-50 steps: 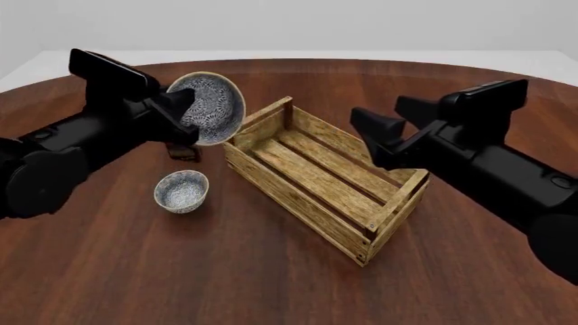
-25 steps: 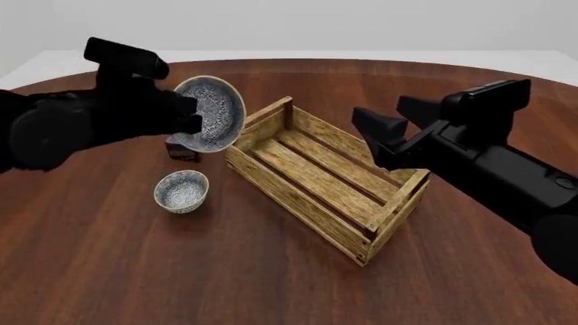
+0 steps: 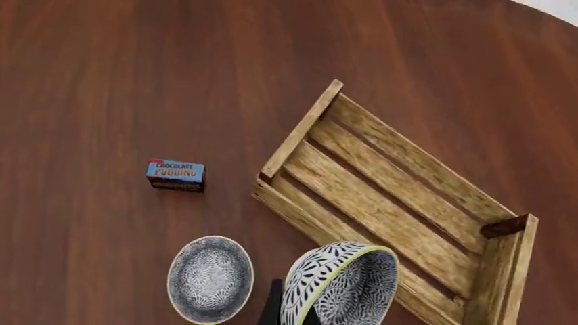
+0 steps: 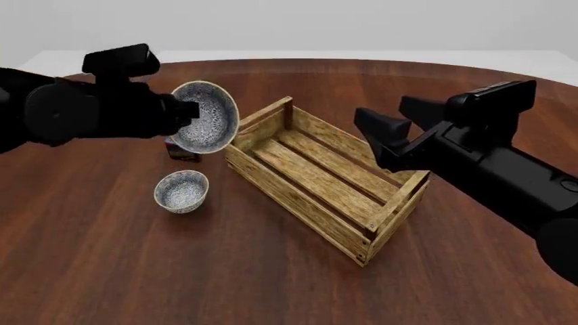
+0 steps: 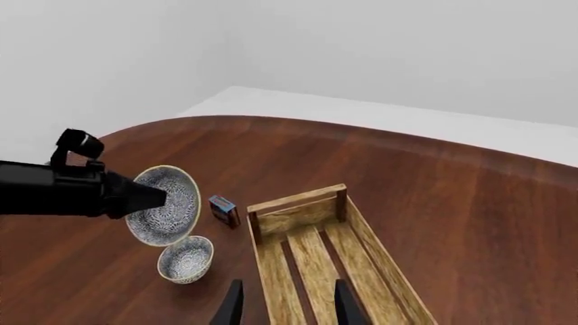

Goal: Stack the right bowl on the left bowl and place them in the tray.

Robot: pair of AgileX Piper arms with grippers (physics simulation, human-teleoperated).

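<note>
Front view shows the left gripper (image 4: 181, 114) raised over the round table (image 4: 271, 284), clamped on the rim of a patterned bowl (image 4: 206, 118) that it holds in the air, tipped on its side so the inside faces the camera. Below it and a little nearer the camera, the second bowl (image 4: 181, 190) sits upright on the wood, apart from the held one. A small dark box with a blue top (image 4: 181, 149) (its label reads "chocolate pudding" in the left wrist view) stands on the table behind the lifted bowl, mostly hidden by it. The tray (image 4: 321, 177), a slatted wooden crate, lies at an angle in the middle of the table, just to the right of both bowls, with neither bowl inside it. The right gripper (image 4: 378, 139) hangs above the tray's right side, its fingers spread apart with nothing between them. From the left wrist camera the held bowl (image 3: 340, 284) appears close up, with its rim beside the tray's (image 3: 397, 203) long plank wall, while the resting bowl (image 3: 210, 279) lies just beside it on the table and the box (image 3: 176, 175) stands a little apart. The right wrist camera looks down the length of the tray (image 5: 316, 264) past two dark fingertips (image 5: 233, 305), with the left arm (image 5: 54, 189) and both bowls beyond.
</note>
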